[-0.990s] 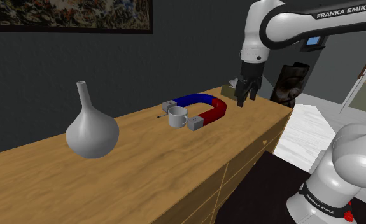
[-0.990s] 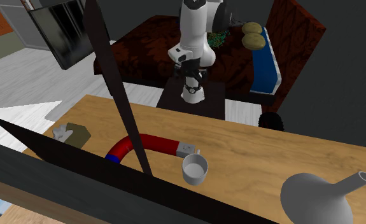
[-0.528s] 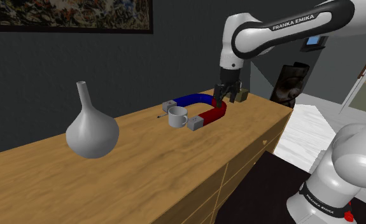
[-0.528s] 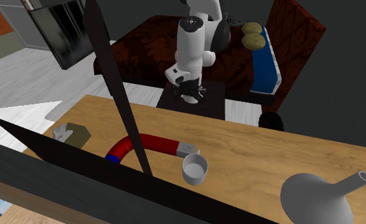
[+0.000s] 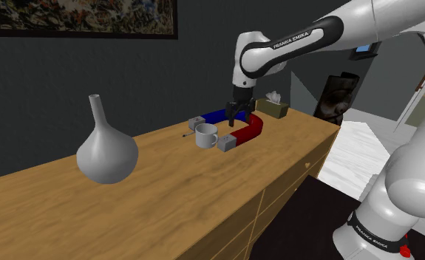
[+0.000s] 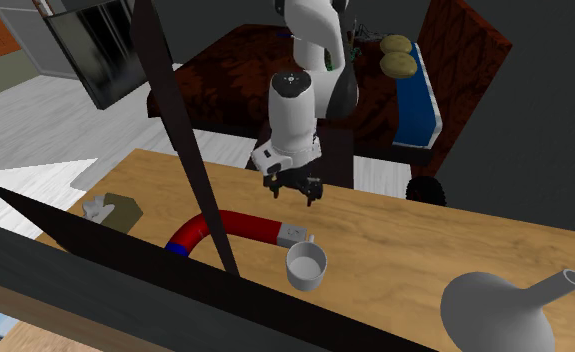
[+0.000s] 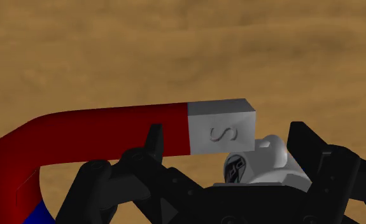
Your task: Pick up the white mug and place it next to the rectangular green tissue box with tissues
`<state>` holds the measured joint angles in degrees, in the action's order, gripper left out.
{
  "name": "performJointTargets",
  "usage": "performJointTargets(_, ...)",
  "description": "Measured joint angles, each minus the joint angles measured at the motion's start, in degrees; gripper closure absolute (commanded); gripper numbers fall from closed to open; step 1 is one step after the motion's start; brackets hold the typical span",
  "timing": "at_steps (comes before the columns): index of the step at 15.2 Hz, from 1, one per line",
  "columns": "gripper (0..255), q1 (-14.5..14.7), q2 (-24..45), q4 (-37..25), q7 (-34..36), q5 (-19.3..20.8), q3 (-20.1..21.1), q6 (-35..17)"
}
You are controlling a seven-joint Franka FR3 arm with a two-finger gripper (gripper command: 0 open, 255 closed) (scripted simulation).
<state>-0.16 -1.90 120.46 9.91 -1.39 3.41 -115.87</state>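
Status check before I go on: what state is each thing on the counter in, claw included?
mug: upright, empty, standing free on the counter
magnet: lying flat, one grey end beside the mug
tissue box: upright, a tissue sticking out of the top
vase: upright
claw: open, holding nothing, hovering over the magnet near the mug

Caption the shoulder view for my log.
Open tool above the horseshoe magnet, white mug beside it, green tissue box farther along.
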Motion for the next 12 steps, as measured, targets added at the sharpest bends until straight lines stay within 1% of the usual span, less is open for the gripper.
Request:
performJointTargets(4, 0, 0.1, 9.0, -7.8, 0.6, -0.3, 0.0, -1.9)
performJointTargets(9, 0, -0.2, 19.8, -19.3, 0.7, -0.7, -0.2, -2.2)
performJointTargets(11, 0, 0.0, 22.6, -22.1, 1.0, -0.8, -0.1, -2.3)
performJointTargets(12, 0, 0.0, 23.1, -22.1, 1.0, -0.8, -0.1, -2.9)
